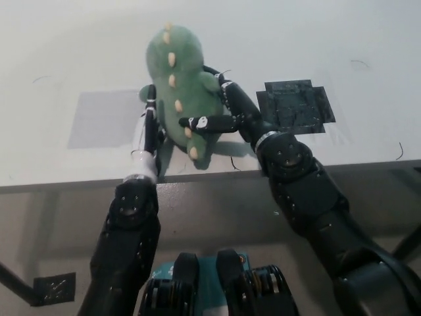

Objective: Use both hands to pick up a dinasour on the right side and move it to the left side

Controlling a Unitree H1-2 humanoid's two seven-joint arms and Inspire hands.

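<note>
Green dinosaur (176, 85) with cream back spikes, clamped between both hands above the white table (79, 46). Left hand (146, 128) pressed flat against the toy's left flank, fingers together and plainly visible beside the plush. Right hand (220, 112) closed on the toy's right flank, one black finger wrapped across the lower back just beside the spikes. Toy upright, head pointing away from the hands, tail (195, 150) hanging down between the two wrists. Shadow of the toy on the table directly under the tail, near the table's front edge. Grey patch (105, 118) on the table just outboard of the left hand, partly covered by that hand and the toy. Black square (295, 105) on the table just outboard of the right hand, bare, apart from the toy. Both forearms converging from below toward the toy. Whether the toy's underside touches the table: cannot tell.
</note>
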